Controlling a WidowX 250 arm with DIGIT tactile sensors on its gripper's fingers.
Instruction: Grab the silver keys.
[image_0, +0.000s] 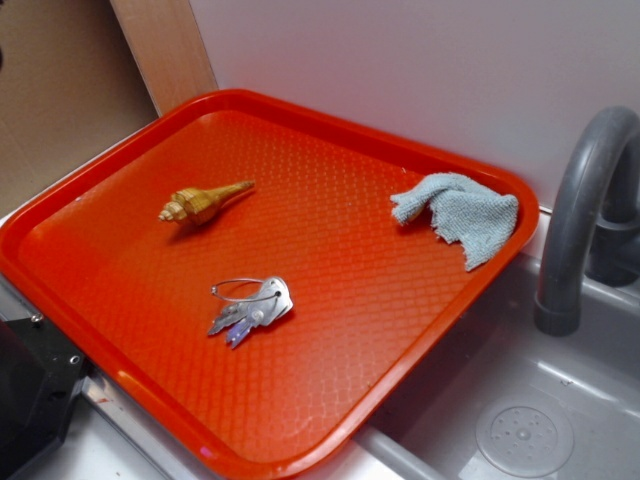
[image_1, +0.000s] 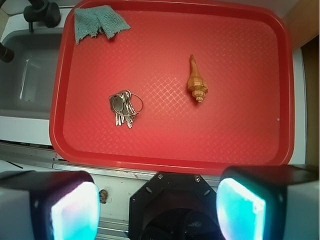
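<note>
The silver keys (image_0: 252, 308) lie flat on the red tray (image_0: 420, 320), a small bunch on a thin wire ring, toward its front. The wrist view has the silver keys (image_1: 124, 107) left of the middle of the red tray (image_1: 280, 90). My gripper (image_1: 157, 207) hangs high above the tray's near edge, well apart from the keys. Its jaws stand wide apart, and nothing lies between the glowing pads (image_1: 75, 212). The exterior view does not show the gripper's fingers.
A tan spiral seashell (image_0: 203, 202) lies on the tray behind the keys; the wrist view has this seashell (image_1: 196, 82) to their right. A blue-grey cloth (image_0: 460, 212) sits at the tray's far corner. A grey sink (image_0: 520, 400) with a faucet (image_0: 580, 220) adjoins the tray.
</note>
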